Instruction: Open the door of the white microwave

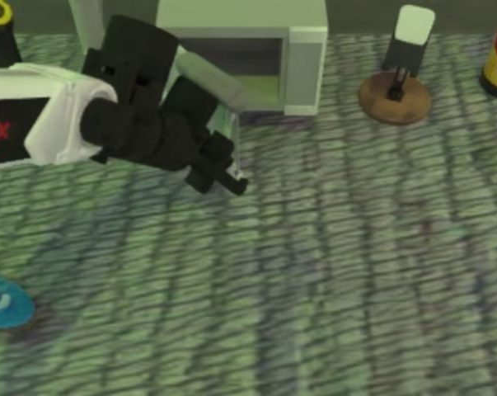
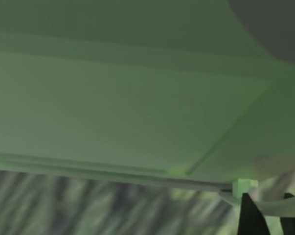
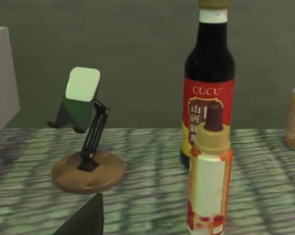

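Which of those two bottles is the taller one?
The dark bottle with the red CUCU label; the small bottle in front, white-labelled, brown-tipped, reaches only partway up it.

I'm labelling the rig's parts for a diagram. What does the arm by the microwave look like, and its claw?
The left arm has a white shell segment with a black panel bearing a red mark, then a chunky matte black wrist block. Its left claw is black too, boxy, ending in short dark fingers. No cables show. Of the right claw only a dark wedge shows in its wrist view.
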### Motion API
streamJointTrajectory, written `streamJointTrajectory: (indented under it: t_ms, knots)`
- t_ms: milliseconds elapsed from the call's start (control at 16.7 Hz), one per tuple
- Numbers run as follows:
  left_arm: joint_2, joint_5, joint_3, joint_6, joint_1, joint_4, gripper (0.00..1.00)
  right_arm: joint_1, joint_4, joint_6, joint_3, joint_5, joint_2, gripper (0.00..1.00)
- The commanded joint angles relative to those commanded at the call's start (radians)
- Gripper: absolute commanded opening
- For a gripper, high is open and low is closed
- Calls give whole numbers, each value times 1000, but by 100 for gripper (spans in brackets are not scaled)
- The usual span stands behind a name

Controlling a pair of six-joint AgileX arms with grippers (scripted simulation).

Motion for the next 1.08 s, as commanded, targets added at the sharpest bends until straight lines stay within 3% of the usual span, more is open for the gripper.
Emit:
streamJointTrajectory:
  t_ms: [540, 1080]
  knots:
    - [0, 0, 0, 0, 0, 0, 0, 0, 0, 0, 0, 0, 0, 100]
    - [-12, 57, -12, 75, 32, -22, 0, 0, 0, 0, 0, 0, 0, 100]
